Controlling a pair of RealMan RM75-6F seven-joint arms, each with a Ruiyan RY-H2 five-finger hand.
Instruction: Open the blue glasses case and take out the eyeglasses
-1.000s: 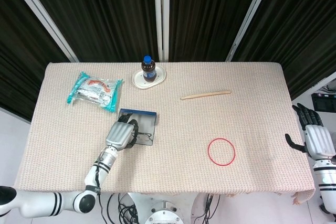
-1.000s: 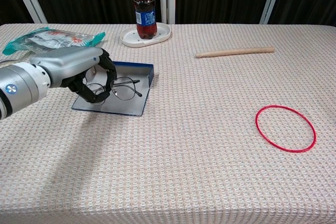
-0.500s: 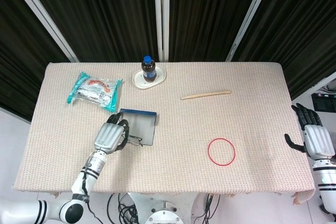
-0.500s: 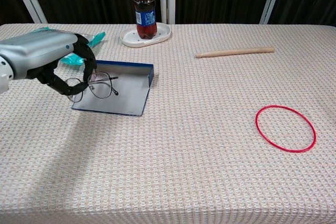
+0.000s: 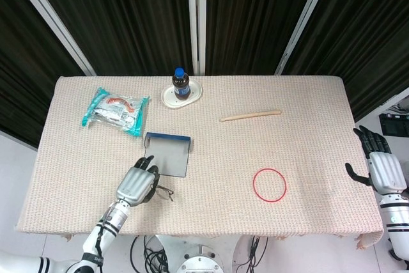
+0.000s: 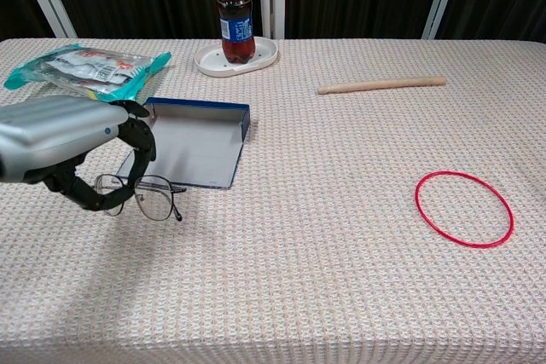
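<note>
Two hands show, well apart from one another. The left hand [image 6: 64, 147] hangs just in front of the blue glasses case [image 6: 192, 142], on its near left corner, with its dark fingers [image 6: 141, 147] curled around the eyeglasses [image 6: 145, 198] and gripping them by the bridge, between the lenses. The eyeglasses sit outside the case, just beyond its near edge, one lens sticking out to the right of the hand; whether they touch the cloth cannot be told. The case lies open and flat, its blue wall standing along the far side, its grey inside bare. The right hand [image 5: 380, 164] hangs off the table's right edge, far from the case, fingers spread and holding nothing.

Behind the case to the left lies a snack packet [image 6: 85, 66]. Behind it to the right a cola bottle [image 6: 235, 14] stands upright on a white dish [image 6: 264, 57]. Further right of the case lies a wooden stick [image 6: 380, 85], and nearer the front on that side a red ring [image 6: 463, 208] lies flat on the table [image 6: 341, 279].
</note>
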